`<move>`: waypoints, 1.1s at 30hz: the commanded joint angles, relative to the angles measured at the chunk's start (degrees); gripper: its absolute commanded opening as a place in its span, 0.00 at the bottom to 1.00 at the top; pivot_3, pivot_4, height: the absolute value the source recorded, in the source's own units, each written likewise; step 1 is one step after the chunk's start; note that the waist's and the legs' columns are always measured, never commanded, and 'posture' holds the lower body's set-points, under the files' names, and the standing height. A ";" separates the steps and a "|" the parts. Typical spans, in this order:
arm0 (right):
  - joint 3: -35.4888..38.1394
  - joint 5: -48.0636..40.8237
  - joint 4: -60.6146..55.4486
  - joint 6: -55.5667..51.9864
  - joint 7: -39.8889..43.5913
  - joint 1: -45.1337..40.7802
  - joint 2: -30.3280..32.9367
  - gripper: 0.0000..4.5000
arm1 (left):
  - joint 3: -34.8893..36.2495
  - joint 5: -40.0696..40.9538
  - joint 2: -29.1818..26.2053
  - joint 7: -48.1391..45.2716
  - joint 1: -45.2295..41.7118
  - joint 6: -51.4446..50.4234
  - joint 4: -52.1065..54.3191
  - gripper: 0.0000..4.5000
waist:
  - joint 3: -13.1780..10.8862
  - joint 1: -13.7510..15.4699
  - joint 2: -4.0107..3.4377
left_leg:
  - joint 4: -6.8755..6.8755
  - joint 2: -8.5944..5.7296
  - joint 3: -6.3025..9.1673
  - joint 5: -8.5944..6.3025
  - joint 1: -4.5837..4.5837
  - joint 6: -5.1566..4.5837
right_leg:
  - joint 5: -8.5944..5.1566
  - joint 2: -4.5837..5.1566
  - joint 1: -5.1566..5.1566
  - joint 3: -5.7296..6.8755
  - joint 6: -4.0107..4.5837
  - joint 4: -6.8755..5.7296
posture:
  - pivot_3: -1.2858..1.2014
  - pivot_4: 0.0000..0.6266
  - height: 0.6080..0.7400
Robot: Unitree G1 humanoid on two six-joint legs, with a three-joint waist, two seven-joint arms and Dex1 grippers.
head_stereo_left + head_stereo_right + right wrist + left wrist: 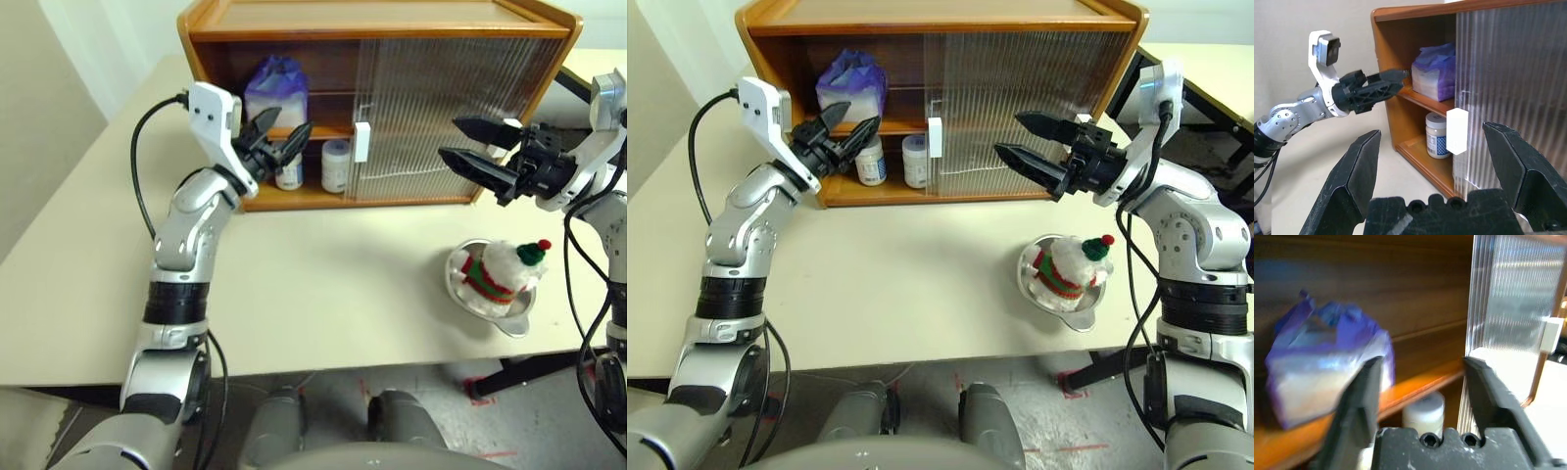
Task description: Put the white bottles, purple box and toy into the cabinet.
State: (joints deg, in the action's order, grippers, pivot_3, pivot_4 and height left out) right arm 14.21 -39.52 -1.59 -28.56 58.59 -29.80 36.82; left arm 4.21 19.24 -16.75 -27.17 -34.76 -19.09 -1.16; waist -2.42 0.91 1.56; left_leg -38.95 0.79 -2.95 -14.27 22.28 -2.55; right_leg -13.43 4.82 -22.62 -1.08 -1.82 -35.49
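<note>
Inside cabinet [294, 27]: two white bottles [336, 164], one purple box [275, 90] | both grippers [278, 143] [475, 147] apart, empty

Both head views look forward and down over the bench [323, 294] at the cabinet [382, 29]. The left wrist view sits close at the cabinet's open side, facing the purple box [1327, 362]. The right wrist view looks from farther back, sharing that box and shelf
</note>
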 commanded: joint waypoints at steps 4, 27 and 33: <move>-0.27 0.20 0.49 0.60 0.28 -0.21 0.15 1.00 | 0.34 -3.38 2.40 4.65 -2.05 3.55 -7.41 0.16 | 0.00 0.12 0.01 | 0.00 -0.01 0.00 -0.01 -0.03 0.01 | 0.01 0.02 0.05 0.01 0.00 0.02 | 0.53 0.00 1.00; 0.17 -0.13 -0.61 0.03 -0.38 0.19 0.84 1.00 | 0.15 -10.09 8.97 13.62 -13.40 17.23 -32.08 0.01 | 0.00 -0.02 0.01 | 0.01 -0.05 0.00 -0.01 0.00 0.02 | 0.02 0.01 0.03 0.02 -0.03 0.06 | 0.52 0.00 1.00; 0.11 -0.09 -0.56 0.19 -0.41 0.24 0.67 1.00 | 0.64 -10.43 9.21 14.32 -14.39 19.29 -35.02 0.01 | 0.00 -0.07 0.01 | 0.01 -0.08 0.00 -0.01 0.00 0.02 | 0.03 0.00 0.03 0.02 -0.04 0.06 | 0.52 0.00 1.00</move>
State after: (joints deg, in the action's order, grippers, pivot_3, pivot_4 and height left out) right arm 14.20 -39.52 -1.93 -28.57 58.35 -29.87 37.31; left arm 4.47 9.35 -7.61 -13.33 -48.78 -0.27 -34.64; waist -2.41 0.83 1.57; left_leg -38.94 0.71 -2.95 -14.28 22.29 -2.53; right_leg -13.40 4.83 -22.59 -1.06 -1.86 -35.43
